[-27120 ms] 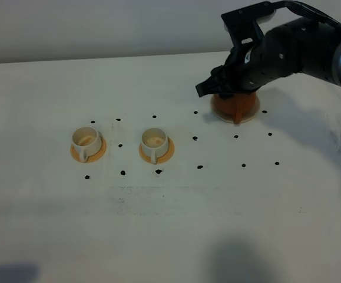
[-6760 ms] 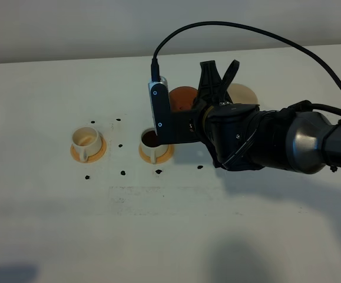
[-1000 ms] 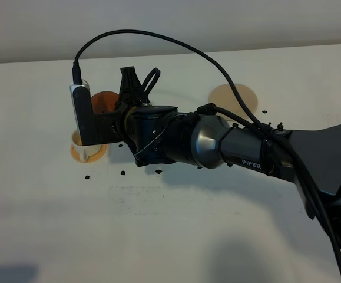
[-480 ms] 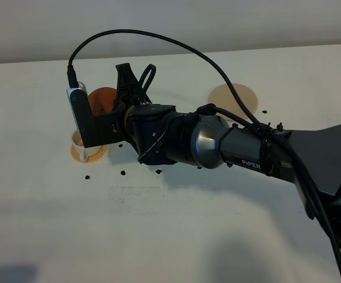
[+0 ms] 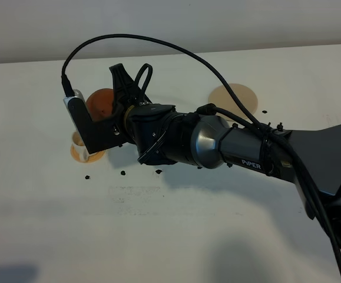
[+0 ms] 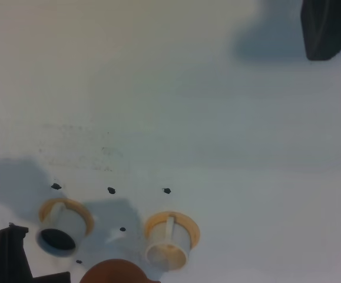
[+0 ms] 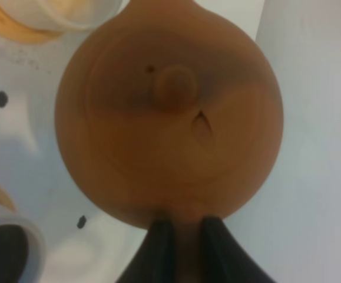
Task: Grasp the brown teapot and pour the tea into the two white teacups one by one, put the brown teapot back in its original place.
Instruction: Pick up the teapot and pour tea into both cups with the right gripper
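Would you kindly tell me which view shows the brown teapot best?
The right wrist view: the brown teapot fills it, with the lid knob and gripped handle clear. The exterior high view shows it partly hidden; the left wrist view shows just a sliver.

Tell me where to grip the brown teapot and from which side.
Take the short side handle, coming from that side, where the right pincer holds it. The teapot looks too round and wide for a sure hold, and the lid knob would likely only lift the lid.
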Tool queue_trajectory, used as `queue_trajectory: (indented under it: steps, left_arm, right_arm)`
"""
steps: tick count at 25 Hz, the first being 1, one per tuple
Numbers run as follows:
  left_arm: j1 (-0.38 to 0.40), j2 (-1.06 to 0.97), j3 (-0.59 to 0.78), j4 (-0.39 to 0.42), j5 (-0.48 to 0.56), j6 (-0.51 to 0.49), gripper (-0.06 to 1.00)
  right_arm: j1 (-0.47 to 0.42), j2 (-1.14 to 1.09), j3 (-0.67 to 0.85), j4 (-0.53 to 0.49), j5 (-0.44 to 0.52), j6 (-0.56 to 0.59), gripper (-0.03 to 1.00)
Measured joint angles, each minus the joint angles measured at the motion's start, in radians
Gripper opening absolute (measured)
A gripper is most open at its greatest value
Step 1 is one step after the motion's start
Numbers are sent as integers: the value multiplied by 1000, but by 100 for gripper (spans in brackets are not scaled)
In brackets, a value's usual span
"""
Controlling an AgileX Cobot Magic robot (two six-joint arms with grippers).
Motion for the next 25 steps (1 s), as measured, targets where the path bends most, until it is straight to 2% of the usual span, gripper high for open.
queue_trajectory:
  steps: [25]
  left_arm:
    - [0,0,0,0,0,1,33]
  right_arm:
    - [0,0,0,-95,-21,-46,9]
